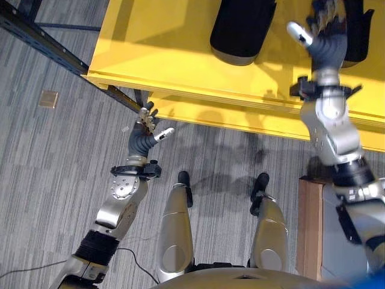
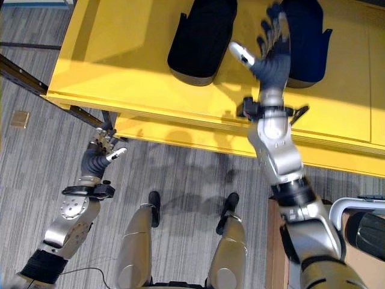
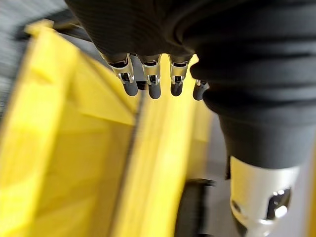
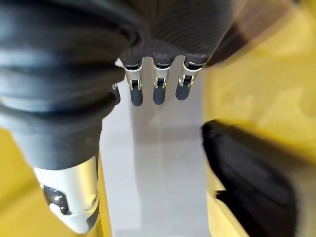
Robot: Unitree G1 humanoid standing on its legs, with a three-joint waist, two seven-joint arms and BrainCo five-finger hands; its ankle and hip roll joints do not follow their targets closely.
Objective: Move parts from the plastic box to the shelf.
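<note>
Two black moulded parts lie on the yellow shelf (image 2: 150, 84): one (image 2: 201, 39) to the left and one (image 2: 307, 42) to the right. My right hand (image 2: 274, 48) is raised over the shelf between them, open, with nothing in it. Its wrist view shows straight fingers (image 4: 155, 84) and a black part (image 4: 252, 173) off to one side. My left hand (image 1: 146, 129) hangs low by the shelf's front edge at the left, fingers (image 3: 148, 81) relaxed and empty. Another black part (image 2: 368, 233) lies in the pale-rimmed plastic box (image 2: 337, 211) at the lower right.
A dark metal rack beam (image 1: 42, 39) runs diagonally at the upper left, beside the shelf. A brown board or carton edge (image 1: 308, 223) stands at my right side. Grey striped carpet (image 1: 54, 168) covers the floor, with a small tan tile (image 1: 48, 98) on it.
</note>
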